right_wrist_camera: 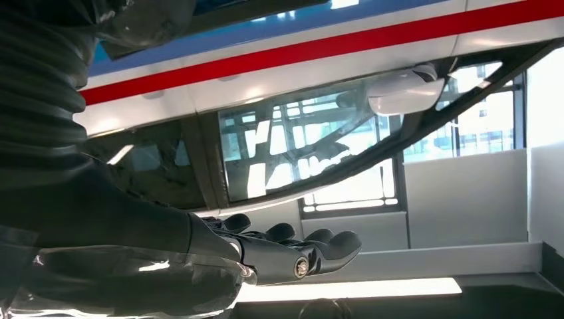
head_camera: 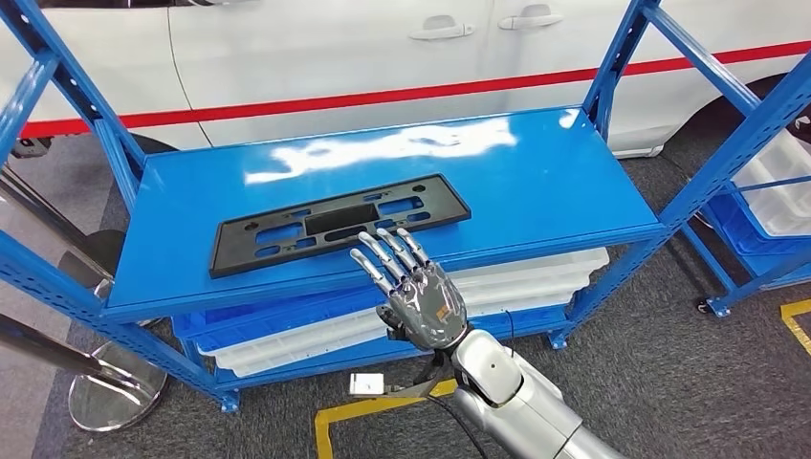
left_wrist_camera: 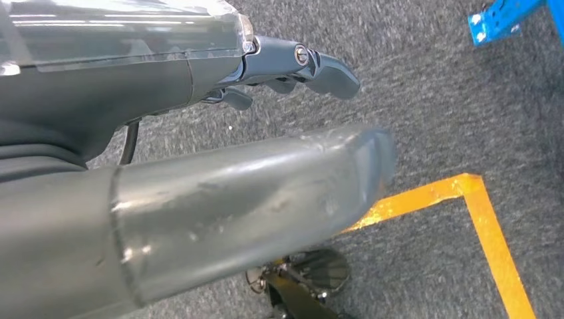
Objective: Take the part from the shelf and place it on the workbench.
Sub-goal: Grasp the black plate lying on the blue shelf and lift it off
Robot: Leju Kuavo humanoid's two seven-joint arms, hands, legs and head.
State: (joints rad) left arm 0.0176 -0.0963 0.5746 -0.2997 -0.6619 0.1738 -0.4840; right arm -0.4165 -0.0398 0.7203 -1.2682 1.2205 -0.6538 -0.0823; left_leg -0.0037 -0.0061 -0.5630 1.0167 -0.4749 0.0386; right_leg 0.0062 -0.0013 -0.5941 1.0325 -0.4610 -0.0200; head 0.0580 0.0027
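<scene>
Part [head_camera: 339,224]: black flat frame with cutouts, lying flat on top blue shelf [head_camera: 536,182], toward front edge, left of centre. Right hand [head_camera: 409,282]: fingers apart and stretched forward, holding nothing, fingertips over shelf front edge just beside part's near edge; contact cannot be told. Left hand [left_wrist_camera: 292,66]: hanging over grey carpet [left_wrist_camera: 432,119], fingers loosely apart, holding nothing. White trays [head_camera: 536,277] on lower shelf. White car [head_camera: 383,48] behind shelf.

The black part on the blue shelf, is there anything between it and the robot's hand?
In the head view, nothing lies between them: the right hand, fingers spread, reaches the near edge of the black part. Whether they touch is unclear; bare blue shelf surrounds it.
</scene>
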